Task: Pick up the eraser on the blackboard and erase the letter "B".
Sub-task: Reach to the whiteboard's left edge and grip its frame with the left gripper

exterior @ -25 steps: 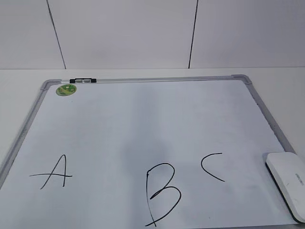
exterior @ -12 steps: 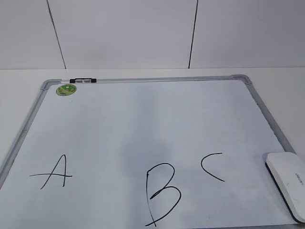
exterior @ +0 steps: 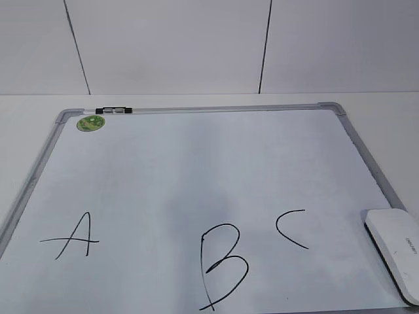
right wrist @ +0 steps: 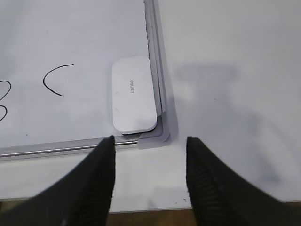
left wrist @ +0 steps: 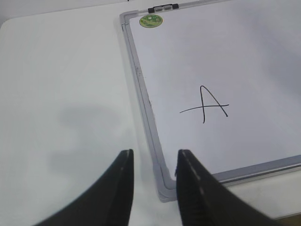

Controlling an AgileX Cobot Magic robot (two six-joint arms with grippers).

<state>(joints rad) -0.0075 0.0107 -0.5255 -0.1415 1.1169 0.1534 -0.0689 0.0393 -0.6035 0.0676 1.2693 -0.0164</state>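
The blackboard, a white board with a grey frame, lies flat on the table. The black letter "B" is drawn near its front edge, between an "A" and a "C". The white eraser lies on the board's front right corner; it also shows in the right wrist view. My right gripper is open and empty, above the table just in front of that corner. My left gripper is open and empty over the board's front left corner. Neither gripper shows in the exterior view.
A green sticker and a small black-and-white marker clip sit at the board's far left corner. White wall panels stand behind the table. The table's front edge runs close under my right gripper.
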